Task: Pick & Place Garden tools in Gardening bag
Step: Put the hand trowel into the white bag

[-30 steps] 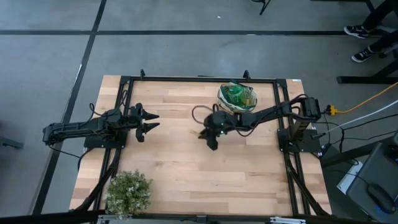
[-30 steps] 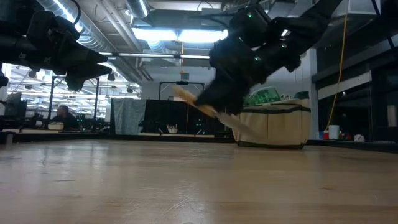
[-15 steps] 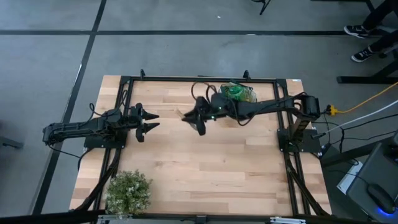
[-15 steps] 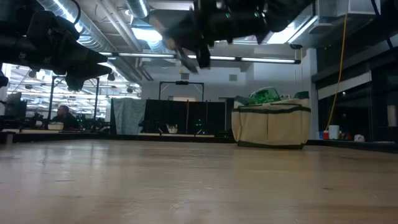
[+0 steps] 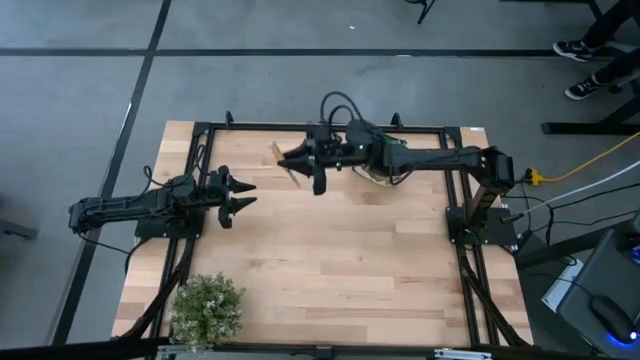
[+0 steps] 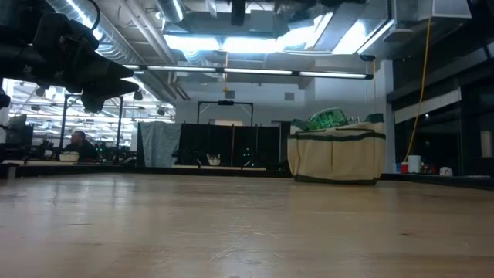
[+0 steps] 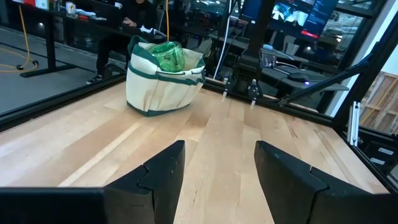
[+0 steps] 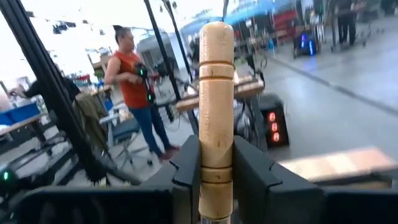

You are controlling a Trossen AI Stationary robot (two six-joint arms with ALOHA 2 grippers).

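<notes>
From above, the right hand [image 5: 300, 160] hangs high near the surface's [image 5: 330, 260] far edge, beside the gardening bag [image 5: 385, 160]. The left hand [image 5: 243, 194] waits open at left. Right wrist: fingers clamp a wooden tool handle [image 8: 216, 112].

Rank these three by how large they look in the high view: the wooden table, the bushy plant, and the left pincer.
1. The wooden table, by far the largest.
2. The bushy plant.
3. The left pincer, clearly smaller than the plant, though it hangs above the table and so nearer the camera.
</notes>
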